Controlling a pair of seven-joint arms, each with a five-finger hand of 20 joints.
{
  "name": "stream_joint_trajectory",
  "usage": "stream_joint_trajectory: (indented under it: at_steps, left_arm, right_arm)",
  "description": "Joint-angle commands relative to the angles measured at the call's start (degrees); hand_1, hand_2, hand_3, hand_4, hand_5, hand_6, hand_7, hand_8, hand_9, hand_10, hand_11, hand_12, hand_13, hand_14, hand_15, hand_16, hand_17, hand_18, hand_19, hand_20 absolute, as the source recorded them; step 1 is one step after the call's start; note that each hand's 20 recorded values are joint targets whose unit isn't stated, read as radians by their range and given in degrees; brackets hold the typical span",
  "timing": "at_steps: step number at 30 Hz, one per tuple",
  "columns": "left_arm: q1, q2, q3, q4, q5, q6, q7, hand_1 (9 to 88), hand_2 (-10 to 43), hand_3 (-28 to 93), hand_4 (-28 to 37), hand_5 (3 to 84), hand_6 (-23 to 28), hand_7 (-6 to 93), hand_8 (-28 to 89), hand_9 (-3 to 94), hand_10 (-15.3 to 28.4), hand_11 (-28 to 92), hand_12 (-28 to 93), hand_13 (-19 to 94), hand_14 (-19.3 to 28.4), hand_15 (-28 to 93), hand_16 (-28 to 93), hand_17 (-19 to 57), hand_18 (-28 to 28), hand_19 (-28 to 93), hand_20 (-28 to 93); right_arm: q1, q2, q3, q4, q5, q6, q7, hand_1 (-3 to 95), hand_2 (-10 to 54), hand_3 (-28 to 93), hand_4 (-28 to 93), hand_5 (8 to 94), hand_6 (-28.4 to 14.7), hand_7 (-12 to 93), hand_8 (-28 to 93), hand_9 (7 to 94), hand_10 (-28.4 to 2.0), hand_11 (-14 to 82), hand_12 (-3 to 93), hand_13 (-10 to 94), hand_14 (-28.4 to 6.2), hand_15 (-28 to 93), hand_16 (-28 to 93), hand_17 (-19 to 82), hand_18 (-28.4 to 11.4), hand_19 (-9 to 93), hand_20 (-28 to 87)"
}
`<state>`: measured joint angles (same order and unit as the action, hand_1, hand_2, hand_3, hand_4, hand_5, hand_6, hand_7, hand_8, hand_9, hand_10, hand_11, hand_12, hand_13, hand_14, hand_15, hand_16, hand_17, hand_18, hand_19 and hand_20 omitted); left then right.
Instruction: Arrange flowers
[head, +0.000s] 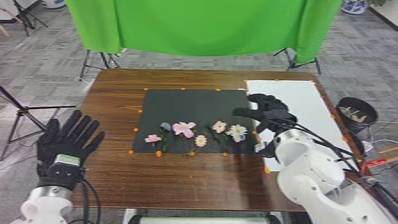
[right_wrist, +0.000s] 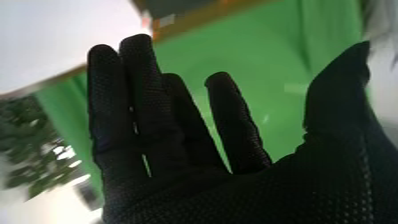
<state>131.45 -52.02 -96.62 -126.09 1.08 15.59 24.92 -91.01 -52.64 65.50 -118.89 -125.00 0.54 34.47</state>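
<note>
"Flowers (head: 184, 129)?"
"One loose row, laid along the near part of the dark mat (head: 182, 105); arranging largely done, we judge."
"Hands?"
"Right hand (head: 269, 106): open, unladen, near the row. Left hand (head: 64, 141): half open, left side of the tabletop (head: 133, 180)."
"Outstanding?"
"Perhaps minor straightening; we cannot confirm the intended pattern."

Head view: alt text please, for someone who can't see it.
Pink, white and bluish flowers lie in a loose row along the near part of a black mat on a brown table. The robot's open right hand is above the mat's right side and a white sheet; its half-open left hand is at left.
</note>
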Motion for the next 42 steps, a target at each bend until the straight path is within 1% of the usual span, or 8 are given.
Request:
stream_joint_trajectory:
  at_steps: [1,4,12,15,22,26,32,42]
  left_arm:
    - [1.5,0.93,-2.27,0.80,4.99,-1.97,1.61,26.4,12.0,70,-28.3,37.3,9.1,10.4,-9,29.7,15.0,14,9,19,13.8,27,-8,-9.0,14.2,35,6]
    - [1.4,1.02,-2.99,1.49,3.06,-5.01,2.63,22.4,15.4,64,-28.3,36.7,8.6,8.2,-9,29.0,14.6,12,8,18,13.5,23,-7,-8.9,14.0,33,6]
    - [4.3,0.74,-5.27,0.83,4.32,-4.87,3.85,23.7,14.6,58,-28.3,33.8,7.4,5.9,-9,25.7,13.6,7,7,14,10.1,15,-7,-8.3,12.6,29,6]
    - [3.1,1.07,-5.22,1.28,5.26,-4.72,3.77,23.1,14.1,60,-28.3,33.0,7.0,5.8,-9,24.3,13.0,7,7,12,9.1,14,-7,-8.0,12.1,28,6]
    - [3.2,1.32,-6.28,1.49,5.40,-5.12,4.16,23.6,13.8,60,-28.3,31.0,6.6,5.7,-9,21.7,12.4,6,6,11,7.9,12,-8,-7.4,10.3,27,5]
    - [3.2,3.03,-7.71,1.60,5.62,-5.74,5.31,24.5,13.8,59,-28.3,30.2,7.3,4.6,-9,21.1,11.4,5,5,10,6.1,11,-10,-6.2,8.3,25,4]
    - [2.0,2.24,-8.01,1.93,6.48,-5.32,4.54,24.2,14.0,59,-28.3,27.6,8.2,3.5,-10,19.0,10.9,4,3,8,5.4,12,-13,-5.7,7.1,25,3]
    - [2.5,1.39,-8.13,1.43,5.99,-4.63,6.18,22.3,13.0,64,-28.3,27.1,6.3,6.1,-10,18.7,11.3,5,3,10,7.4,14,-14,-6.3,8.0,26,3]
  right_arm:
    - [-5.0,-3.8,13.0,1.9,25.1,10.4,-15.4,5.3,10.6,73,-26,40.2,-7.5,10,-9,39.1,-20.4,7.2,14.7,37,-19.4,26,14,22,-20.5,49,13]
    - [-6.7,-5.3,17.8,2.2,34.8,7.4,-19.1,7.7,11.9,75,-27,39.3,-6.5,11,-9,37.0,-18.9,6.6,14.3,33,-18.5,22,15,18,-19.3,42,13]
    - [-9.0,-7.6,21.5,3.5,55.9,5.3,-28.6,5.4,11.0,76,-28,38.7,-4.7,10,-9,34.4,-13.7,2.4,13.0,28,-16.2,7,20,15,-17.2,25,16]
    - [-9.0,-7.7,21.4,3.5,59.9,6.8,-29.8,4.6,10.2,78,-28,38.3,-5.5,8,-9,34.2,-13.0,2.2,11.9,27,-14.2,5,19,15,-15.3,20,16]
    - [-11.9,-10.0,25.3,1.7,63.9,6.4,-30.2,4.8,9.4,79,-27,38.7,-8.2,6,-9,34.7,-13.4,2.4,11.0,26,-11.4,3,16,15,-13.1,18,16]
    - [-12.0,-8.4,25.9,-0.2,65.7,7.0,-31.3,4.8,9.2,79,-27,38.9,-8.8,6,-9,35.1,-13.8,2.6,10.6,26,-11.1,4,14,15,-12.7,18,15]
    - [-13.4,-6.7,26.6,-2.9,66.8,8.0,-33.5,5.8,7.7,79,-27,38.6,-8.8,6,-9,35.1,-13.7,2.6,10.4,26,-10.7,4,13,15,-12.4,18,14]
    - [-16.3,-7.2,29.5,-5.9,66.2,5.7,-32.0,6.7,6.3,79,-27,37.4,-7.8,6,-9,34.1,-15.5,2.4,10.6,25,-12.2,5,12,15,-12.6,18,14]
